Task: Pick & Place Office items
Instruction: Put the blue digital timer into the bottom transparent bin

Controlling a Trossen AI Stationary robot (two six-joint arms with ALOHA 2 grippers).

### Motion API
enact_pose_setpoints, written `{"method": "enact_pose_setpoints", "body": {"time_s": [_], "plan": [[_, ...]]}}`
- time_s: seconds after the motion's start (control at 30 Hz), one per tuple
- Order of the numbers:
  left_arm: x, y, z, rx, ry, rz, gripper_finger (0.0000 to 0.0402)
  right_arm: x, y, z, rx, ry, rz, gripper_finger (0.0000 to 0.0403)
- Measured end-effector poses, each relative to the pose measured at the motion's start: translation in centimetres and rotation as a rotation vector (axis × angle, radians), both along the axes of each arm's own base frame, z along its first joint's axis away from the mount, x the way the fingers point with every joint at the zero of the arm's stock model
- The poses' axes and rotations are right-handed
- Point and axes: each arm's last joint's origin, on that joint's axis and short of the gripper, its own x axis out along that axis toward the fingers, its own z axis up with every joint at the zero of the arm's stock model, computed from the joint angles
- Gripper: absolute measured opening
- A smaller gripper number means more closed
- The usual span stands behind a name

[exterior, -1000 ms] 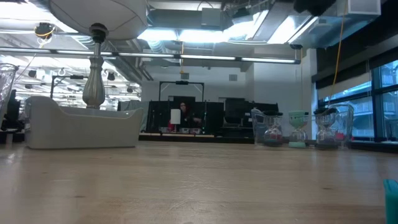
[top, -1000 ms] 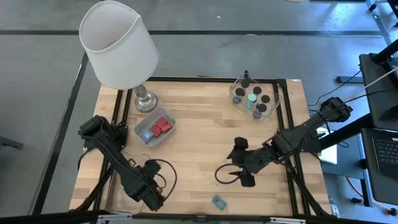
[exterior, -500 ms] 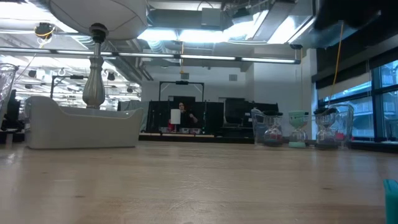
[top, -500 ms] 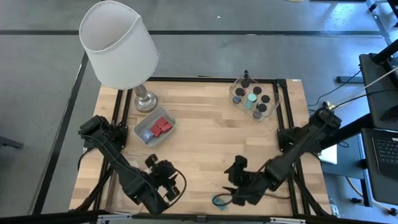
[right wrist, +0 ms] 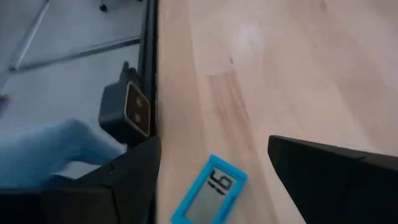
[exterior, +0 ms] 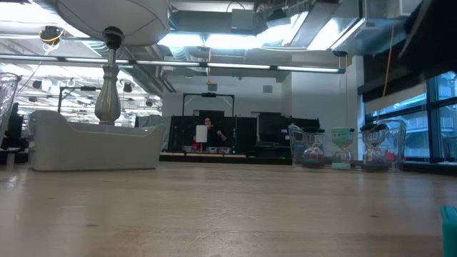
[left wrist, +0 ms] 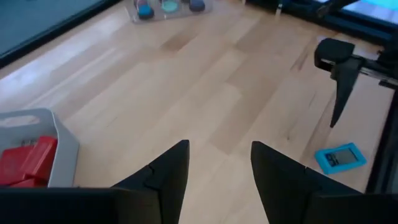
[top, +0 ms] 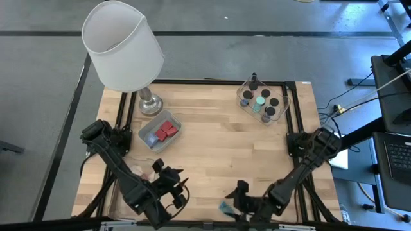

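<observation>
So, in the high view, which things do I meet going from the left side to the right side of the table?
Lamp → grey bin with red blocks → left gripper → blue item → right gripper → clear tray with dark caps.

The right gripper has swung down to the blue timer at the table's near edge.

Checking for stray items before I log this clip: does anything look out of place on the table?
One blue timer lies alone by the table's near edge, apart from the grey bin and the clear tray, with the open right pincer straddling it.
</observation>
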Motion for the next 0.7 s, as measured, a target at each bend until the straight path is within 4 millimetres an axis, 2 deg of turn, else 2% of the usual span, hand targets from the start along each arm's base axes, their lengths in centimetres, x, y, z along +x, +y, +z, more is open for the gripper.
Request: {"method": "enact_pose_setpoints", "body": {"time_s": [0.1,0.2,0.47,0.7], "plan": [[-0.1,-0.1,0.1,0.023,-0.026,0.001,0.0169,-1.0,0.9,-0.7,-0.159,-0.051,0.03,0.03],[-0.1,-0.1,0.2,0.055,-0.06,0.007,0.0169,-1.7,1.5,-1.5,-0.226,-0.091,0.018,0.03],[0.0,0.1,0.5,0.12,-0.167,0.046,0.0169,-1.5,3.1,-3.8,-0.129,-0.153,0.002,0.03],[0.1,0.0,0.1,0.119,-0.174,0.048,0.0169,-1.3,3.2,-5.6,-0.114,-0.165,-0.068,0.03]]}}
